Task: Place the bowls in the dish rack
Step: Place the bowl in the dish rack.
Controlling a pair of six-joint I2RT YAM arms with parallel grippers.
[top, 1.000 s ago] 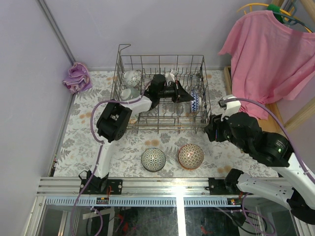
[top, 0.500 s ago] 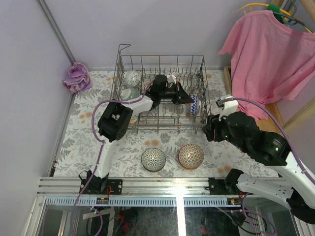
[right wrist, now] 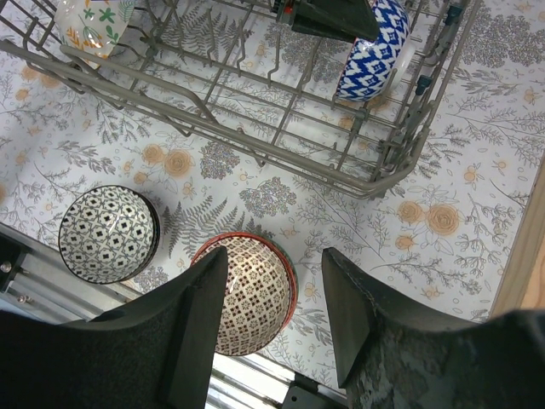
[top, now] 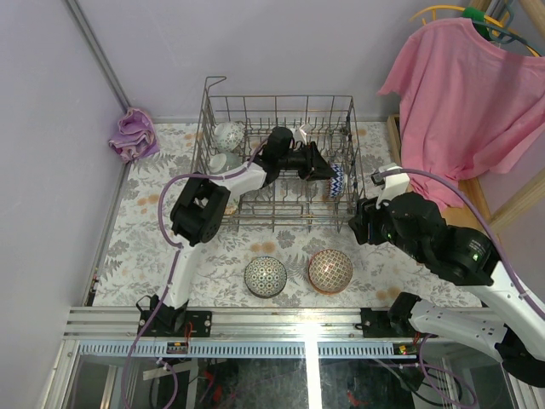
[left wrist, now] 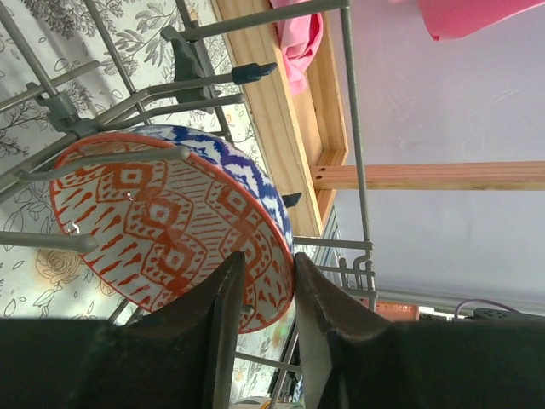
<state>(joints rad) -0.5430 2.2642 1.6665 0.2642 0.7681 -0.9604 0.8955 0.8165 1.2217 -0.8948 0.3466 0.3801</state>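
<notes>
Your dish rack (top: 281, 99) holds 3 bowls (top: 228, 134), left pincer (left wrist: 268, 260) parted astride the blue bowl (top: 338, 179); 2 counter bowls (top: 266, 276) wait, right pincer (right wrist: 274, 256) released.

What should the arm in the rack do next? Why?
Probably open the left gripper wider and back straight out: its fingers straddle the rim of the red-and-blue patterned ceramic bowl, which stands on edge among the tines of the grey wire dish rack.
</notes>
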